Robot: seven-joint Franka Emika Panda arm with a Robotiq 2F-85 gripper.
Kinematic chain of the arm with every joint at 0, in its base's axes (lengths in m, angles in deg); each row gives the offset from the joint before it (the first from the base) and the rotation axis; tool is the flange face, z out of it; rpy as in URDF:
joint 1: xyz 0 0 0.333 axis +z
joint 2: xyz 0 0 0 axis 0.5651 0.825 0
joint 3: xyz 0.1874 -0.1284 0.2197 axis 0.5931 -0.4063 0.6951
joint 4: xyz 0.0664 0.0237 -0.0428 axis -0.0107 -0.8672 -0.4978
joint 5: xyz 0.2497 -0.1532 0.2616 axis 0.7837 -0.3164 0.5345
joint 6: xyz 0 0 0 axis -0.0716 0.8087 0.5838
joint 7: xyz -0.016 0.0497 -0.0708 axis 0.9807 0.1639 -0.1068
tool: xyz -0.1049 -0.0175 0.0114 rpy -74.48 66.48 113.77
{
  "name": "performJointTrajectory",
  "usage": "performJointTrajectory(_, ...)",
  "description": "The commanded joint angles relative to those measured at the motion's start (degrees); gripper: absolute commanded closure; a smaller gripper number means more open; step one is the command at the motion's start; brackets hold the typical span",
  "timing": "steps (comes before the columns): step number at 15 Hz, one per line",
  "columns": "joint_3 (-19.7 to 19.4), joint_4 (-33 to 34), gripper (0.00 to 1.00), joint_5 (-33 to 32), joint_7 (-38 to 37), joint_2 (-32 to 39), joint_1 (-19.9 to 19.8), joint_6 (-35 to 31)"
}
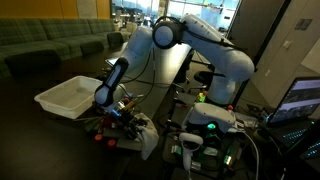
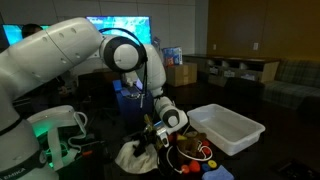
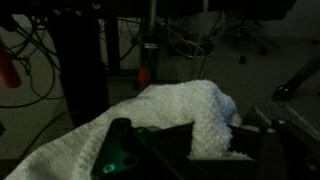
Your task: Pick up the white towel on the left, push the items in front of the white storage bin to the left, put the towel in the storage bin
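Gripper [image 2: 153, 128] is seen low at lower centre of both exterior views, with the arm [image 2: 70, 50] bent down from the upper right in the first and the upper left in the second. Towel [image 2: 133, 153] hangs from the gripper's jaws at lower centre. Bin [image 2: 228, 128] is seen right of centre, apart from the towel. Small red and orange items [image 2: 195, 152] are piled between towel and bin, near the bin's front wall. In the wrist view the towel is spread across the middle and lower left. Dark fingers [image 3: 150, 150] are seen at the bottom edge, overlapping the cloth. The jaws are seen down at the towel, nearly shut and gripping cloth. A red object [image 3: 8, 70] is seen at the upper left of the wrist view, with cables [image 3: 35, 85] beside it.
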Motion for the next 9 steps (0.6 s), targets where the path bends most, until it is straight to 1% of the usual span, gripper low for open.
performJointTrajectory(1, 2.9, 8.7, 0.97, 6.6, -2.2, 4.5, 3.2, 3.3)
performJointTrajectory(5, 5.0, 15.8, 0.97, 11.4, -5.0, 7.7, 8.2, 1.3)
performJointTrajectory(9, 5.9, 25.1, 0.97, 12.6, -7.8, 11.9, 12.8, 0.5)
